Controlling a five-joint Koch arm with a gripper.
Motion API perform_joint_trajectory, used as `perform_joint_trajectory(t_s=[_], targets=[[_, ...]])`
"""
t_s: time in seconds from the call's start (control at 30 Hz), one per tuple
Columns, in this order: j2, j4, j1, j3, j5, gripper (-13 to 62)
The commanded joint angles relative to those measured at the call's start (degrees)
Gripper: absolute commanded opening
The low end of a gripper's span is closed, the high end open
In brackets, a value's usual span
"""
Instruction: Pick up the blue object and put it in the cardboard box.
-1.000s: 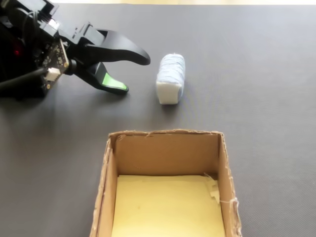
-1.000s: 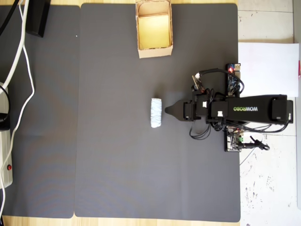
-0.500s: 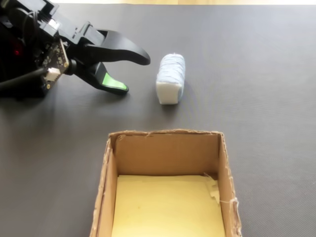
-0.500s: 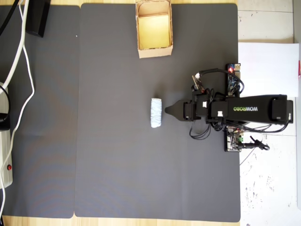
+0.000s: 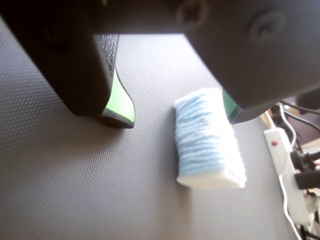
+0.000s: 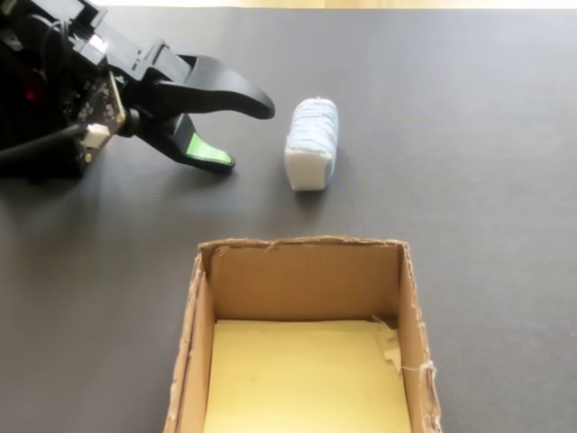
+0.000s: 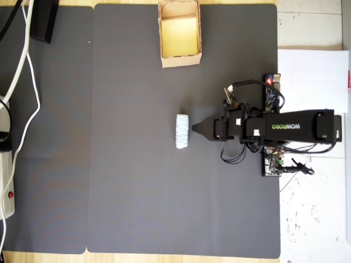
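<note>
The blue object (image 6: 313, 142) is a pale blue-white roll lying on the dark mat, also seen in the overhead view (image 7: 182, 131) and the wrist view (image 5: 207, 140). My gripper (image 6: 247, 133) stands open just left of it in the fixed view, its jaws spread with green pads showing. In the wrist view the gripper (image 5: 177, 117) holds nothing; the roll lies just ahead of the jaws, close to the right one. In the overhead view the gripper (image 7: 193, 130) points at the roll from the right. The cardboard box (image 6: 410, 298) stands open with a yellowish floor, at the mat's top edge in the overhead view (image 7: 180, 59).
The dark mat (image 7: 137, 192) covers most of the table. White cables (image 7: 24, 76) and a power strip (image 5: 282, 165) lie beyond the roll, at the left in the overhead view. A white sheet (image 7: 312, 82) and circuit boards sit by the arm's base.
</note>
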Motion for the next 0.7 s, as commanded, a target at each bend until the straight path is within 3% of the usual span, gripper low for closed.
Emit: perform_joint_trajectory(t_s=[0.0,0.37,0.67], targets=[[4.7,-2.3,-1.5,2.1,-0.6,35.1],[4.7,-6.9,-5.7,-4.7,-3.1,34.5],[2.5,3.6,-5.9,-15.6,-3.1,33.7]])
